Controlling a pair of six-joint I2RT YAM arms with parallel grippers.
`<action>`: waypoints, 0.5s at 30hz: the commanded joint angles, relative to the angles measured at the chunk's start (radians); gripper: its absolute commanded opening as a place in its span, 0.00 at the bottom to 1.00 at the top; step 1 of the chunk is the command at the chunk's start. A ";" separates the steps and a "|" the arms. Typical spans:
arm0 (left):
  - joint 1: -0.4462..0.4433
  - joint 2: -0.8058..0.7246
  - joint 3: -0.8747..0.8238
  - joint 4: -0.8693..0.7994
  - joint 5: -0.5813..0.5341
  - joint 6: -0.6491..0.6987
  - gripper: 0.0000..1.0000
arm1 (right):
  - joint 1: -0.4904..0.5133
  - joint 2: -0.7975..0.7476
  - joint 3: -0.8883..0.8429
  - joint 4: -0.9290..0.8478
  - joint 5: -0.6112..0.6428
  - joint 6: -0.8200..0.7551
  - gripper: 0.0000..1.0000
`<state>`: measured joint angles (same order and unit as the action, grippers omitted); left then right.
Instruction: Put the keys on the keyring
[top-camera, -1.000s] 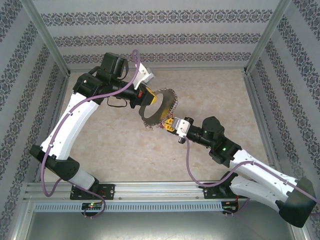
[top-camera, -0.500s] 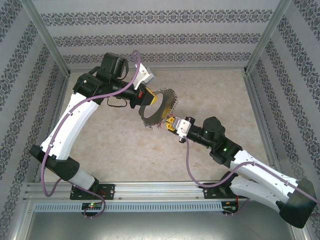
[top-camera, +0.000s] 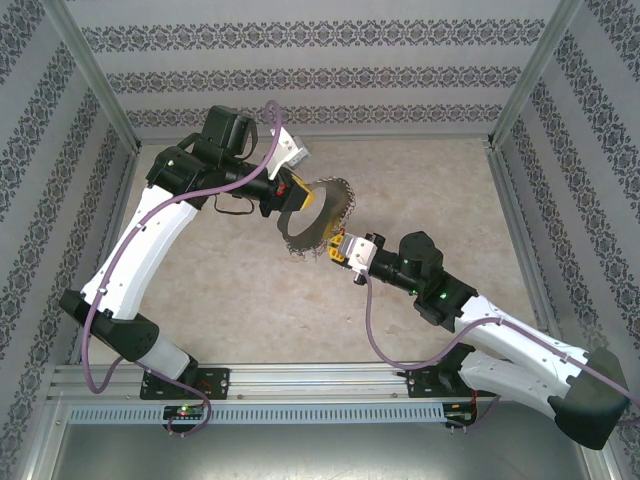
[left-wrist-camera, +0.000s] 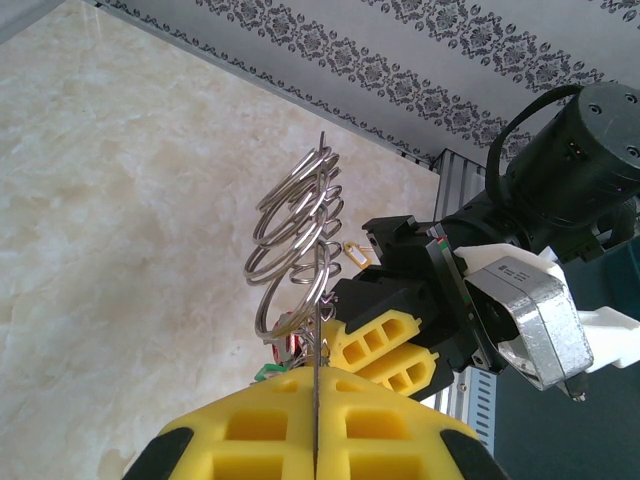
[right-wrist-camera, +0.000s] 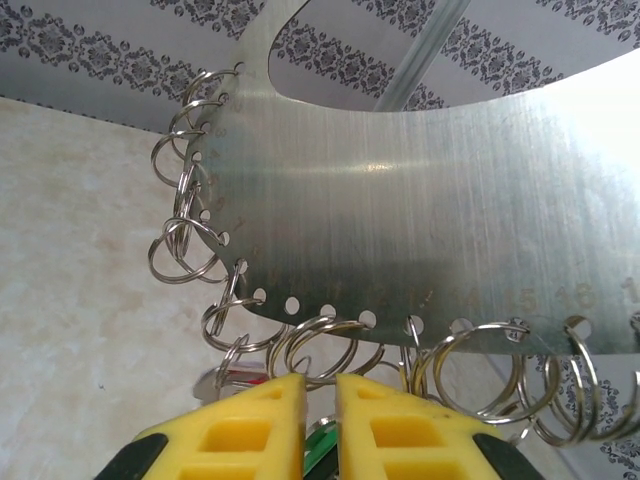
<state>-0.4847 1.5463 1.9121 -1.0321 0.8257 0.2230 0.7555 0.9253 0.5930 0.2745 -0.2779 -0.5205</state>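
Observation:
The keyring is a thin silver hoop held up in the air, with small split rings fringing its rim. My left gripper is shut on its edge, seen edge-on between the yellow pads. My right gripper sits at the hoop's lower rim, its fingers a narrow gap apart. A green key tag shows in that gap; whether it is pinched I cannot tell. Keys with a red tag and a green tag hang at the rim.
The beige marble-look table lies below both grippers. Patterned walls and metal frame posts close in the back and sides. The right arm's black wrist is close to the left gripper.
The right gripper has edged slightly left toward the hoop's lower rim. The left arm and the hoop have stayed still.

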 joint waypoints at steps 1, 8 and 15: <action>-0.011 -0.022 -0.002 0.024 0.014 0.016 0.00 | 0.010 0.000 0.021 0.035 -0.024 0.008 0.17; -0.012 -0.022 -0.002 0.029 0.013 0.014 0.00 | 0.009 0.000 0.016 0.037 -0.037 0.008 0.21; -0.012 -0.022 -0.003 0.029 0.013 0.013 0.00 | 0.009 0.007 0.018 0.047 -0.028 0.013 0.23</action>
<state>-0.4847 1.5463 1.9110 -1.0321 0.8211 0.2249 0.7555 0.9272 0.5930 0.2806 -0.2928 -0.5201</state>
